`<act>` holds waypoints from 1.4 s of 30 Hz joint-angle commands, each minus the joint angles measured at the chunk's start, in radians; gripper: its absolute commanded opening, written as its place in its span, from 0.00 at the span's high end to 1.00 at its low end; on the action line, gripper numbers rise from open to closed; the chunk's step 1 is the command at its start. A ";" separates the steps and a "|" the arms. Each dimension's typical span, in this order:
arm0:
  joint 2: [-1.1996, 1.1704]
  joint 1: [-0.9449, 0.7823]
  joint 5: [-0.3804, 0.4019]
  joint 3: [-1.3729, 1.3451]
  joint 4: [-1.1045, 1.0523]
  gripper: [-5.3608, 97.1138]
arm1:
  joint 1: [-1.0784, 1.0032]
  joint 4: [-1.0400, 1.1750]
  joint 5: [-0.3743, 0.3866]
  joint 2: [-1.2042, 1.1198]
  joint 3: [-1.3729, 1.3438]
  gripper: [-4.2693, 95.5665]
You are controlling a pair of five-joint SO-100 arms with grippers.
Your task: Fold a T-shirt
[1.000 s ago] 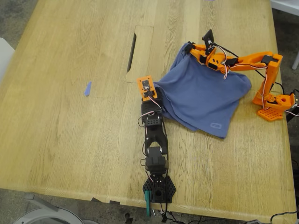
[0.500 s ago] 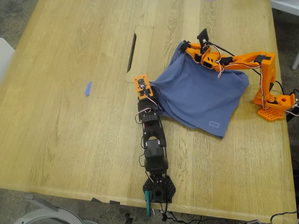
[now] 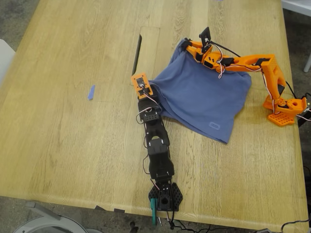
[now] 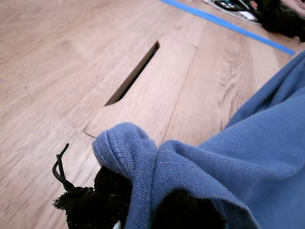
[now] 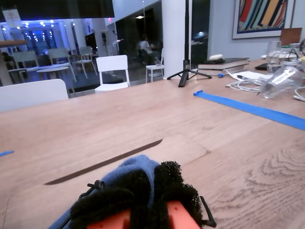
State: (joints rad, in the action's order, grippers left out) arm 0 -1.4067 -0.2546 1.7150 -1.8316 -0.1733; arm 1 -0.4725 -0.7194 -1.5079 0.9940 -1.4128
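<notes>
The blue T-shirt point(image 3: 204, 97) lies folded over on the wooden table, right of centre in the exterior view; its small print shows near the front corner. My first gripper point(image 3: 149, 89), on the black arm, is shut on the shirt's near left corner; the first wrist view shows the hem point(image 4: 143, 157) bunched between black padded fingers point(image 4: 95, 200). My second gripper point(image 3: 186, 44), on the orange arm, is shut on the far left corner; in the second wrist view the cloth point(image 5: 131, 169) is pinched between its padded fingers point(image 5: 176, 183).
A narrow slot point(image 3: 137, 47) in the table point(image 3: 73, 145) lies just beyond both grippers. A small blue tape strip point(image 3: 91, 92) lies to the exterior view's left. The arm bases stand at the front edge point(image 3: 165, 196) and right edge point(image 3: 286, 109).
Both grippers have moved toward the exterior view's left and slightly farther back, dragging the shirt with them; the orange arm has stretched out.
</notes>
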 commanded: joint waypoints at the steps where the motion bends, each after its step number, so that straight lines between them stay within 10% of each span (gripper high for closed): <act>1: -0.021 -0.051 -0.012 0.176 -0.011 0.95 | -0.017 0.003 0.006 -0.003 0.120 0.95; 42: 0.163 -0.110 -0.008 0.683 0.592 0.95 | -0.057 0.824 0.009 -0.333 1.020 0.95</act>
State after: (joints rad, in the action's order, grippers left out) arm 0 -1.1858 -0.3160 1.7135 -1.2717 0.3958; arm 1 -0.4985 0.0568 -1.4987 0.6381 -0.4955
